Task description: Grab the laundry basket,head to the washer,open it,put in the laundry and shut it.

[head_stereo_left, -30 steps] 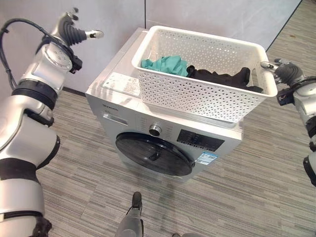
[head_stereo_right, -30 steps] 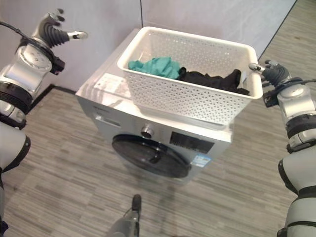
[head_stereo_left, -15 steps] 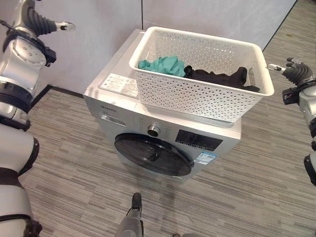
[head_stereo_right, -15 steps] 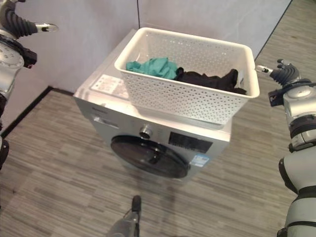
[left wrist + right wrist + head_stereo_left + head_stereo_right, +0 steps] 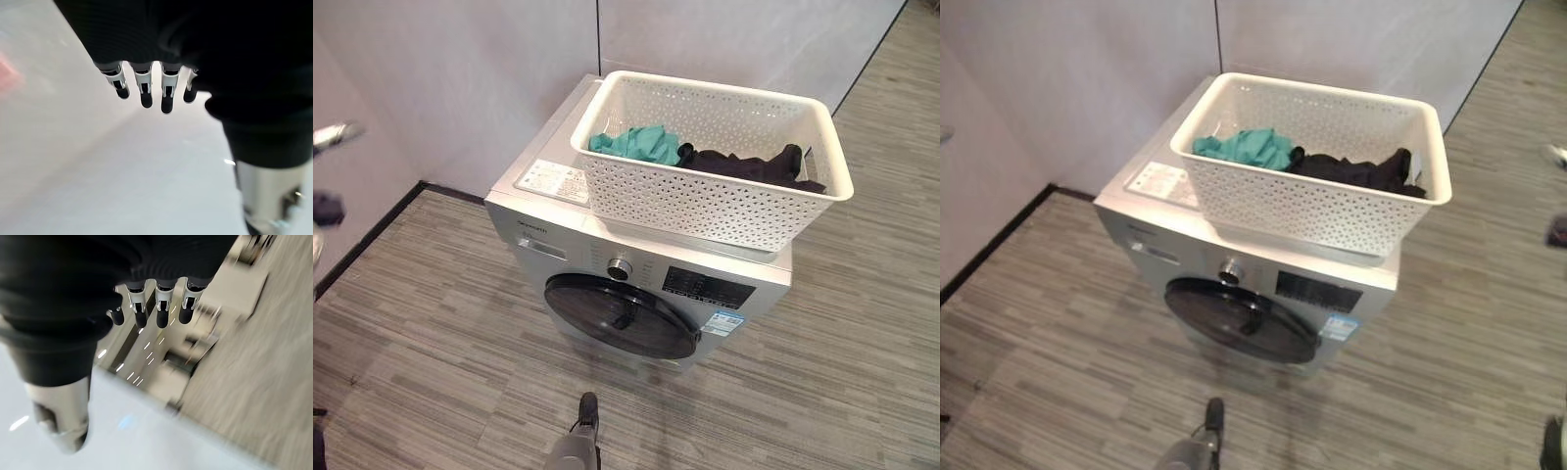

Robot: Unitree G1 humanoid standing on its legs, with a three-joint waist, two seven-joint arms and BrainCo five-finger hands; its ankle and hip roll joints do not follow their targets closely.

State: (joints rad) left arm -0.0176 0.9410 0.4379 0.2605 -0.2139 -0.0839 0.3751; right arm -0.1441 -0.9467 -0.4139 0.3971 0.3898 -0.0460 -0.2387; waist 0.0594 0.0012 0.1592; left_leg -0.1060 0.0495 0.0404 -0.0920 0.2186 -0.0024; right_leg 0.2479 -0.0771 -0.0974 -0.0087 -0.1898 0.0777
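Sitting squarely on top of the silver front-loading washing machine (image 5: 636,284), the white perforated plastic laundry basket (image 5: 710,162) holds a teal garment (image 5: 634,143) toward its 9 o'clock side and a heap of black clothing (image 5: 749,164) toward 3 o'clock, with neither robot hand touching it. By the look of things the carrying leg of the job is done: basket and washer are together, while opening, loading and shutting all remain. The machine's round dark glass door (image 5: 622,315) is closed at the 6 o'clock face of the cabinet, below a silver dial (image 5: 621,268) and a dark control panel (image 5: 703,283). The left hand (image 5: 146,88) hangs well away from the washer, its dark-tipped fingers straight and relaxed with nothing between them, against a pale wall (image 5: 73,161); a blurred sliver of it shows at the 9 o'clock edge of the head view. The right hand (image 5: 156,308) is likewise loose and empty, fingers extended, out past the 3 o'clock edge of the scene over grey striped floor (image 5: 264,396). Nothing stands between the robot and the door; the wood-grain plank flooring (image 5: 460,352) in front of it is open, and grey wall panels (image 5: 480,78) close off the space from 9 to 12 o'clock. The likeliest snag is the basket's position near the front of the washer's top, just above the control panel.
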